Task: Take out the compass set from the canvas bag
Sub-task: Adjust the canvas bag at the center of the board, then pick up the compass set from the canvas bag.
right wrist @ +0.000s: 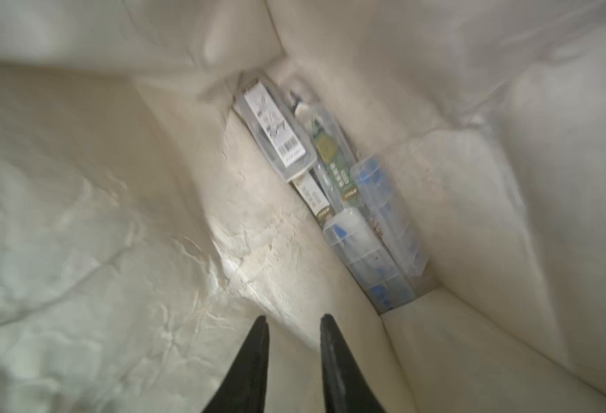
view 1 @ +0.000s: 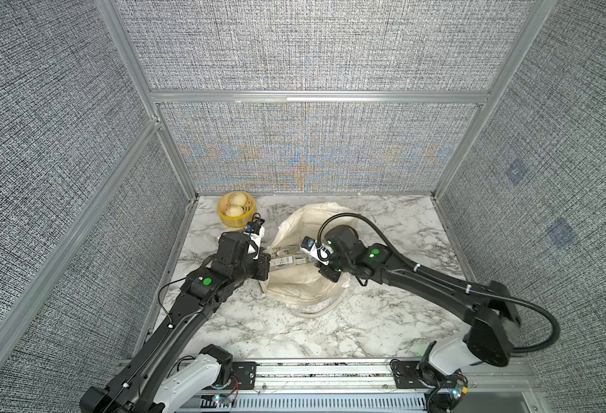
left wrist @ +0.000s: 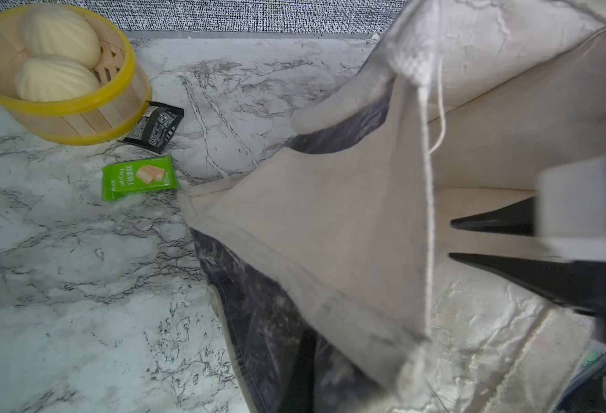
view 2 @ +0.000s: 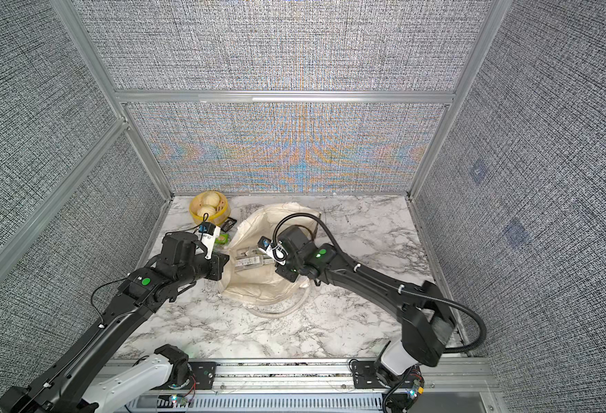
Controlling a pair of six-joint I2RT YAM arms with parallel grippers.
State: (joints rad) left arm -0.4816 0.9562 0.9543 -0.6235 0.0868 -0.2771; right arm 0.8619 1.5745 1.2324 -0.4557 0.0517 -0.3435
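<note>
Step in hand: reaching into the canvas bag [view 1: 308,286] for the compass set.

The bag is lying mid-table with its mouth gaping upward. The left gripper [view 1: 265,265] is sitting at the bag's left rim. Its fingers are closed and appear to be pinching the fabric, which is standing taut in the left wrist view. The right gripper [right wrist: 296,339] is hanging inside the mouth. Its fingers are parted by a narrow gap, holding nothing, and pointing at bare lining.

I am taking the compass set [right wrist: 273,132] to be the flat clear case with the white barcode label, though the view is blurred, so this is not certain. It is lying in the bag's bottom crease at the left end of a row of clear packs. A green-labelled pack [right wrist: 332,157] is touching it, and blue-filled tubes [right wrist: 373,243] are lying nearer the right gripper.

Judgement for doing this well:
- Jaws are looking too narrow for the case, so widen them before descending.
- Travel left along the crease, past the tubes.
- Straddle the case across its short width, clear of the lining and the green pack.
- Left gripper should be holding the rim up so the mouth is not collapsing onto the wrist.
- The plastic is likely slippery, so seat the fingers deep.
</note>
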